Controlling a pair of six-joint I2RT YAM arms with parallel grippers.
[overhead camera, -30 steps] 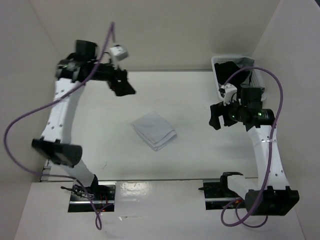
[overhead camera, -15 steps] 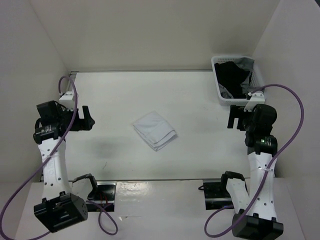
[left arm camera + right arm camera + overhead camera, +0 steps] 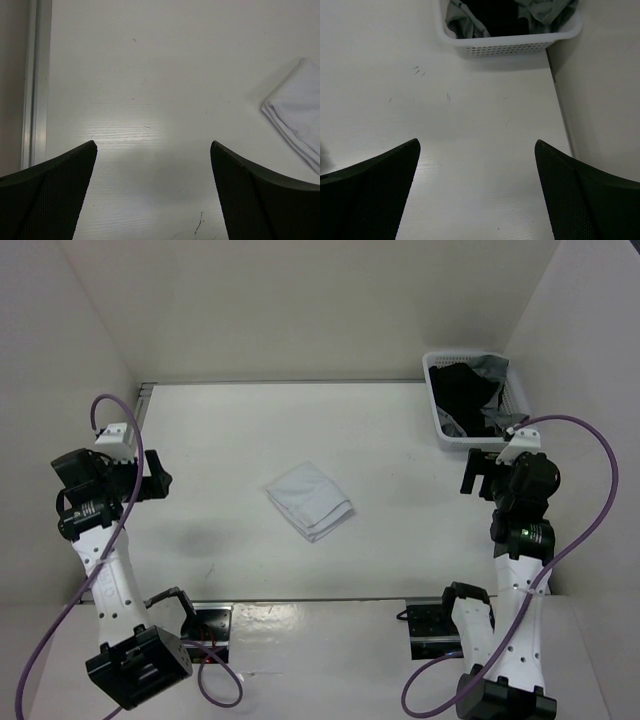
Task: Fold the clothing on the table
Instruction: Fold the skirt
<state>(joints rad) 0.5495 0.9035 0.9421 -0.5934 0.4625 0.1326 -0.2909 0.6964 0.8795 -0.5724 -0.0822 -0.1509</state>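
Note:
The white clothing (image 3: 310, 500) lies folded into a small layered square near the middle of the table (image 3: 250, 430); its edge also shows at the right of the left wrist view as clothing (image 3: 298, 115). My left gripper (image 3: 158, 476) hangs at the table's left side, well apart from the clothing, open and empty (image 3: 152, 145). My right gripper (image 3: 473, 472) hangs at the right side near the basket, open with nothing between its fingers (image 3: 477, 142).
A white slatted basket (image 3: 446, 430) holding black and grey garments stands at the back right corner; its front wall shows as the basket (image 3: 510, 47) in the right wrist view. A metal rail (image 3: 35, 80) runs along the table's left edge. White walls enclose the table.
Both arms have drawn back from high over the table to its left and right sides. The right gripper's jaws opened a little wider. The folded clothing has not moved.

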